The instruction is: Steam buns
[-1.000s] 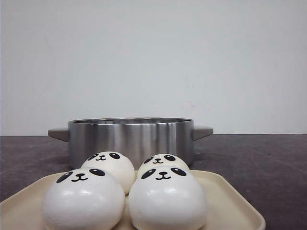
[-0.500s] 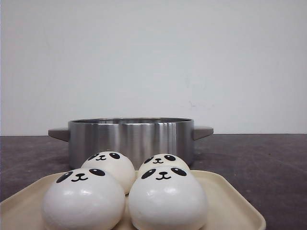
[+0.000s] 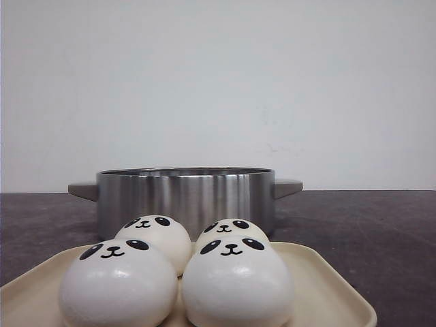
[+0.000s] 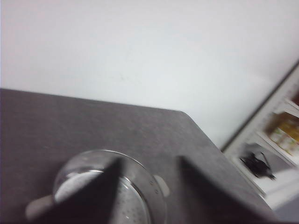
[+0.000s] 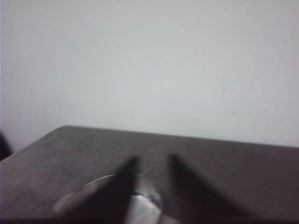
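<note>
Several glossy white panda-face buns sit on a cream tray [image 3: 327, 286] at the front: front left bun [image 3: 117, 283], front right bun [image 3: 236, 283], back left bun [image 3: 158, 237], back right bun [image 3: 231, 228]. A steel pot [image 3: 185, 197] with grey handles stands just behind the tray. No gripper shows in the front view. My left gripper [image 4: 150, 161] is open and empty, high above the pot [image 4: 140, 196]. My right gripper [image 5: 153, 158] is open and empty, above the pot [image 5: 140, 205]. Both wrist views are blurred.
The dark table [image 3: 368, 225] runs to a white wall behind. In the left wrist view the table's far edge [image 4: 196, 126] shows, with a shelf unit [image 4: 275, 144] beyond it.
</note>
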